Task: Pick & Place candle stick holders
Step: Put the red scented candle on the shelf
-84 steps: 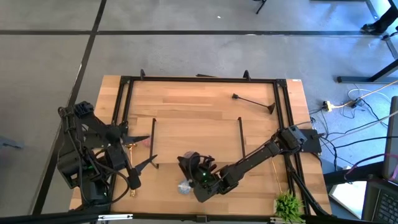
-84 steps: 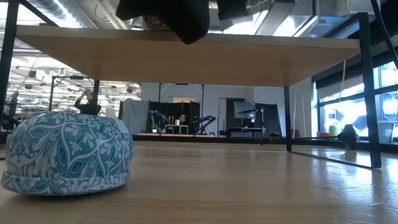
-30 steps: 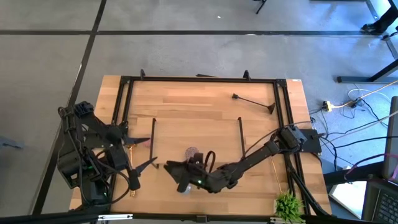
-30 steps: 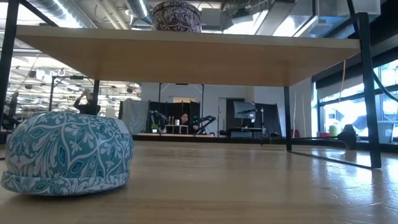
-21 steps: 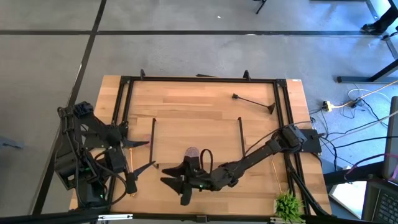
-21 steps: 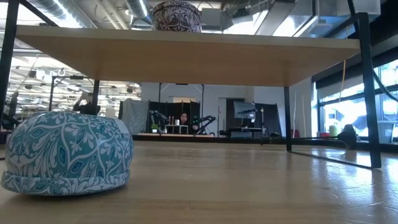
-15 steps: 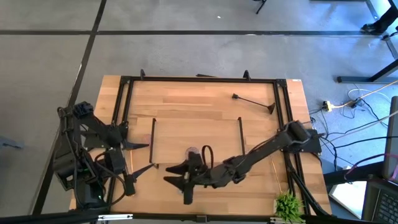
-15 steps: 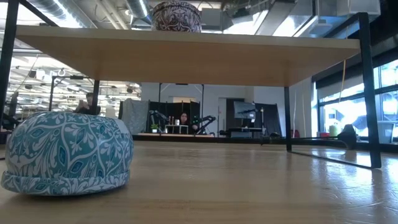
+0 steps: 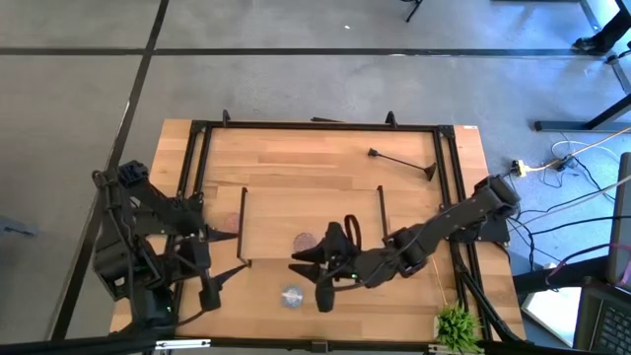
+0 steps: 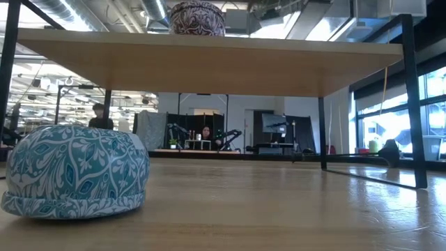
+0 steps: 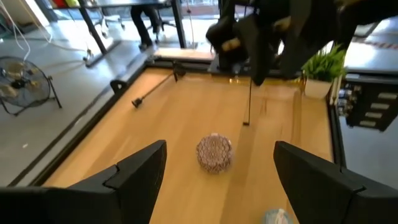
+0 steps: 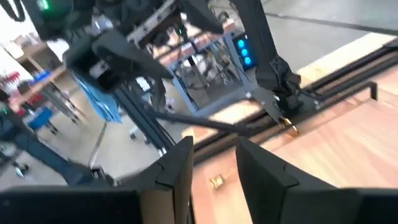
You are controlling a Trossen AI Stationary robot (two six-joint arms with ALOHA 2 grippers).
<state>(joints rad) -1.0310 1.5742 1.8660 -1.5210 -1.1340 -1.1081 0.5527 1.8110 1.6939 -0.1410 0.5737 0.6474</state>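
**Mauve holder on the board, right tool empty above it**

Right tool (image 9: 317, 278) hangs over the front edge of the wooden board (image 9: 335, 212), with its two fingers a little apart and nothing between them. The mauve round holder (image 9: 305, 241) stands on the board, just beside this tool. The pale blue round holder (image 9: 292, 295) sits on the table (image 9: 325, 158) in front of the board; in the low view it is close to the camera. The black candle stick holder (image 9: 402, 163) lies on its side near the far right corner. A gold holder (image 9: 444, 281) lies along the left rail. Left tool (image 9: 223, 258) waits at the left side, its fingers wide open and empty. The pink holder (image 9: 233, 222) is near it, partly hidden.
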